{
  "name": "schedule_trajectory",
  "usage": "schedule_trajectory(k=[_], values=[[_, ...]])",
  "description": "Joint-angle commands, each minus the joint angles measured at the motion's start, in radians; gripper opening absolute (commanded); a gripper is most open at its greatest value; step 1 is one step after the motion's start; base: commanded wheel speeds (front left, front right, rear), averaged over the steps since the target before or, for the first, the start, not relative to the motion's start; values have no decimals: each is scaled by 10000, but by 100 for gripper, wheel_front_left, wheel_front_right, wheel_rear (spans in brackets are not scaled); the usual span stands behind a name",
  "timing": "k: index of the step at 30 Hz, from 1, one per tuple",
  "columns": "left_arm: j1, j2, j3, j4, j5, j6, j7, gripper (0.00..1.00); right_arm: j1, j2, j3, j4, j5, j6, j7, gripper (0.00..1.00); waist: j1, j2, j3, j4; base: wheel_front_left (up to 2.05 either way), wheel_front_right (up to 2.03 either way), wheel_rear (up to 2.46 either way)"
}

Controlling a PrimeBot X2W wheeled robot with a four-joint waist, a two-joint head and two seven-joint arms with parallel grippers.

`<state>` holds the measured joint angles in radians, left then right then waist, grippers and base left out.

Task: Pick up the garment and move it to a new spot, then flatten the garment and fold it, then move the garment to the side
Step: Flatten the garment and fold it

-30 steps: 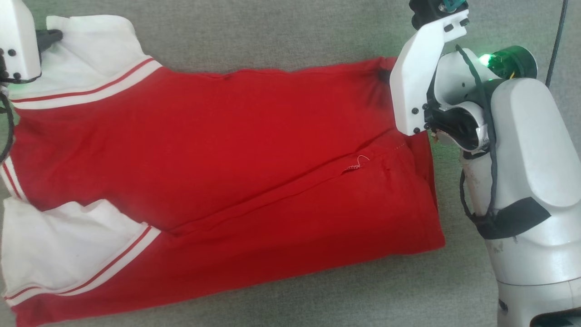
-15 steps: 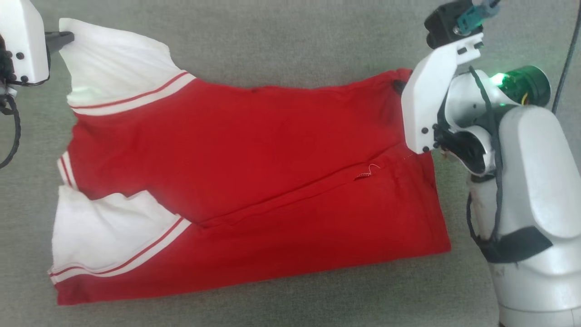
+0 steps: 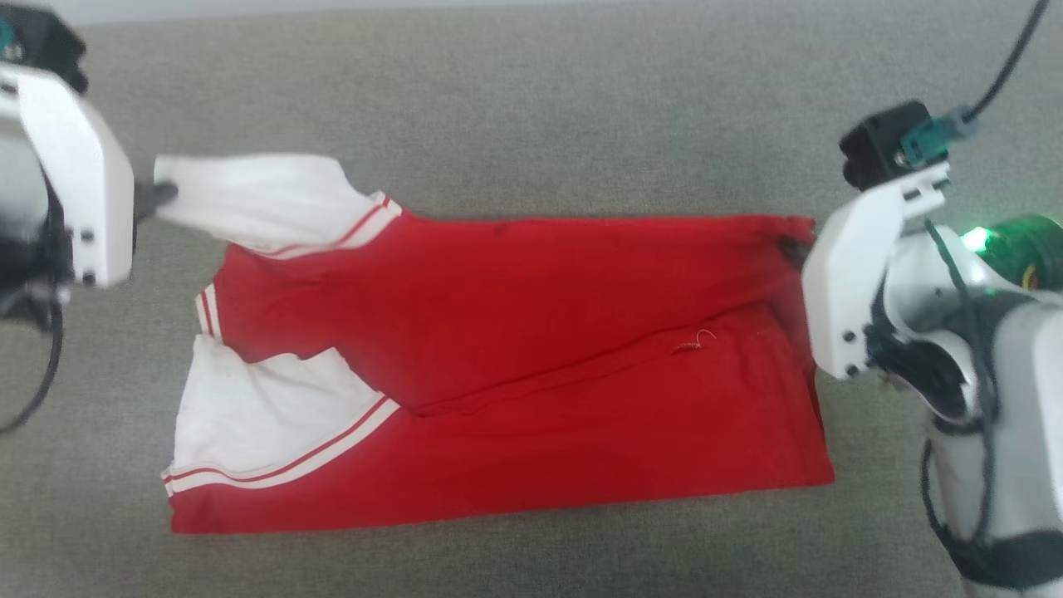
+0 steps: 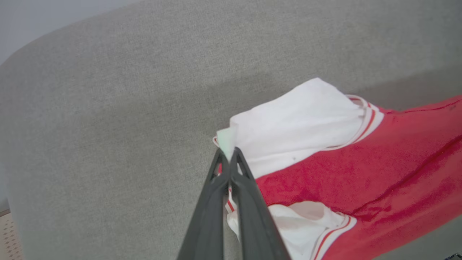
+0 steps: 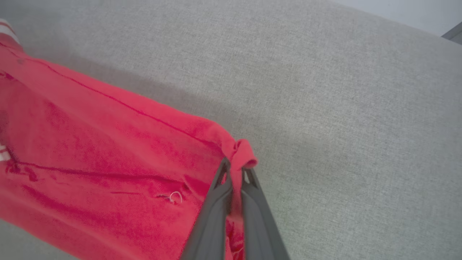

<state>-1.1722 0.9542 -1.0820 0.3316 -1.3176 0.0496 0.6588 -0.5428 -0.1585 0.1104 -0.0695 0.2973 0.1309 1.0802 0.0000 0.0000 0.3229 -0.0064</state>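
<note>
While the garment (image 3: 540, 332) lies lengthwise on the grey fabric surface (image 3: 531, 100), its long axis runs from arm to arm. The left gripper (image 4: 227, 156) is clamped on a white sleeve corner and the right gripper (image 5: 235, 169) on a red hem corner, both along the far edge, which seems slightly lifted.

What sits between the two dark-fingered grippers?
The red jersey-style T-shirt with white sleeve ends, stretched across the grey fabric surface: left gripper shut on a white sleeve, right gripper shut on a red corner. Head view shows it.
</note>
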Motion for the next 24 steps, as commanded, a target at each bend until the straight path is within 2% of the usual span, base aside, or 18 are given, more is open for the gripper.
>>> schedule_trajectory(k=[1,8,13,16,22,23,24], values=[[323,282,-11,-536,-109,299,-26,0,257,-91,-93,-238,104,-5,116,0,0,0,-136,87,0,0,0],[1973,2090,11,-3944,-692,2036,-632,0,1641,-228,-655,-1110,249,-6,638,0,0,0,-314,128,0,0,0],[3095,2650,-237,-5230,-1156,2688,-1192,0,2450,-62,-864,-1157,205,-6,541,0,0,0,-307,145,0,0,0],[3631,2531,-421,-5207,-1419,2713,-1498,0,2718,76,-869,-848,91,-6,347,0,0,0,-313,126,0,0,0],[4216,1726,-745,-4062,-1567,2118,-1866,0,2680,304,-650,257,252,-5,-151,0,0,0,-398,50,0,0,0],[4276,1577,-771,-3821,-1599,2000,-1941,0,2605,302,-590,409,265,-5,-259,26,0,0,-439,45,0,0,0],[4322,1432,-764,-3557,-1629,1852,-2062,0,2539,302,-547,550,289,-5,-367,46,0,0,-479,39,0,0,0]])
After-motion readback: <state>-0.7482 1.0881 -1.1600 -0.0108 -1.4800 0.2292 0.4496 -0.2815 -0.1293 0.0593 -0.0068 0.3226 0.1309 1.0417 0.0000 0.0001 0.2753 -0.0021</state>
